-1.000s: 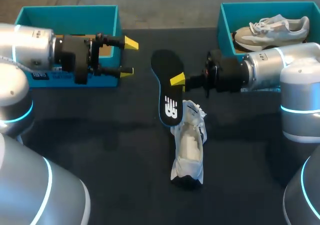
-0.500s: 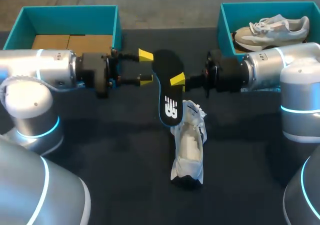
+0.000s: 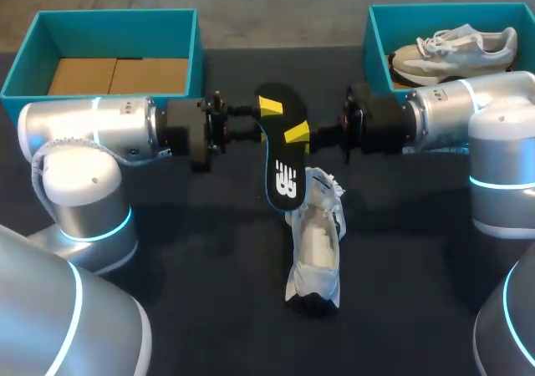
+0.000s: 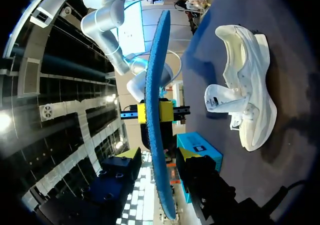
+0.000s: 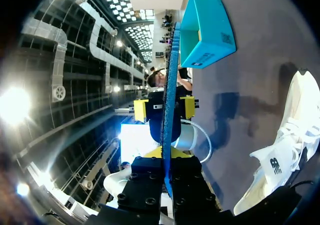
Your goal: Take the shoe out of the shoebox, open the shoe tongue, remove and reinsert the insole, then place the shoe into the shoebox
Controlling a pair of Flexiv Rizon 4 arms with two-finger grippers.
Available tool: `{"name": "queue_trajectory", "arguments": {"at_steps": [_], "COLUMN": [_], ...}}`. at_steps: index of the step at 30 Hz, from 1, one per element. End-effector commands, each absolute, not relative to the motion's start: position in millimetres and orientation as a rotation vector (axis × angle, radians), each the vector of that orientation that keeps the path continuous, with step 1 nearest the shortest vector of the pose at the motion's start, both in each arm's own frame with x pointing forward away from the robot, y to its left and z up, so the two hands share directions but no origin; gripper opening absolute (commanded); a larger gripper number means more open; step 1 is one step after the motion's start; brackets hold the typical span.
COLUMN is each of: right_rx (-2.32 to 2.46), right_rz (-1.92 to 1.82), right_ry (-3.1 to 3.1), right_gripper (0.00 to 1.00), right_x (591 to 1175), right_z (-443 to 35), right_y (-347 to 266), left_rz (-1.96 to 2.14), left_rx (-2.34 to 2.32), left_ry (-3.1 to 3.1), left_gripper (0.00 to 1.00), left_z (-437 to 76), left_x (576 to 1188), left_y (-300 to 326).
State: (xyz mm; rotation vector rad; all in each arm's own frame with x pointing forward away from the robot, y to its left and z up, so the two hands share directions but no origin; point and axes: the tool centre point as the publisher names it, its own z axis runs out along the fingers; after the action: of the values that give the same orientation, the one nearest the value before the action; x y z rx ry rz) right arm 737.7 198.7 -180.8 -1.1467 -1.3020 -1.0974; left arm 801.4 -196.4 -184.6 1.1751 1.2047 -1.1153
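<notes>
The black insole (image 3: pixel 282 171), blue at its edge (image 4: pixel 157 135), is held flat, face up, above the table by my right gripper (image 3: pixel 297 134), shut on its middle. My left gripper (image 3: pixel 266 119) comes in from the other side at the insole's far end. In the left wrist view the insole lies between the left gripper's (image 4: pixel 159 155) yellow tips with a gap at each side. The right wrist view shows the insole (image 5: pixel 171 85) running ahead of my right gripper (image 5: pixel 167 157). The white shoe (image 3: pixel 316 242) lies on the dark table under the insole's near end, its opening upward.
An empty teal shoebox (image 3: pixel 197 42) with a cardboard floor stands at the back left. A second teal box (image 3: pixel 374 38) at the back right holds another pale shoe (image 3: pixel 456 46), beside my right arm.
My left arm has swung from the left shoebox to the insole. Its fingers have narrowed and now straddle the insole's far end. The right arm, insole and shoe have stayed put.
</notes>
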Motion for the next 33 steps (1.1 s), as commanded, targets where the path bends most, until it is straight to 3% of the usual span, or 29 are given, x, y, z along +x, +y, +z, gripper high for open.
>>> {"name": "queue_trajectory", "arguments": {"at_steps": [1,33], "right_rx": [-1.148,-1.148], "right_rz": [-1.098,-1.098], "right_ry": [-1.302,-1.302], "right_gripper": [0.00,0.00], "right_x": [737.3,737.3], "right_z": [-181.2,-181.2], "right_y": [200.0,200.0], "left_rz": [-1.094,-1.056], "left_rx": [1.159,1.123], "left_ry": [1.210,1.236], "left_gripper": [0.44,0.35], "left_z": [-184.2,-183.5], "left_x": [794.8,797.6], "left_y": [-196.6,-195.8]}}
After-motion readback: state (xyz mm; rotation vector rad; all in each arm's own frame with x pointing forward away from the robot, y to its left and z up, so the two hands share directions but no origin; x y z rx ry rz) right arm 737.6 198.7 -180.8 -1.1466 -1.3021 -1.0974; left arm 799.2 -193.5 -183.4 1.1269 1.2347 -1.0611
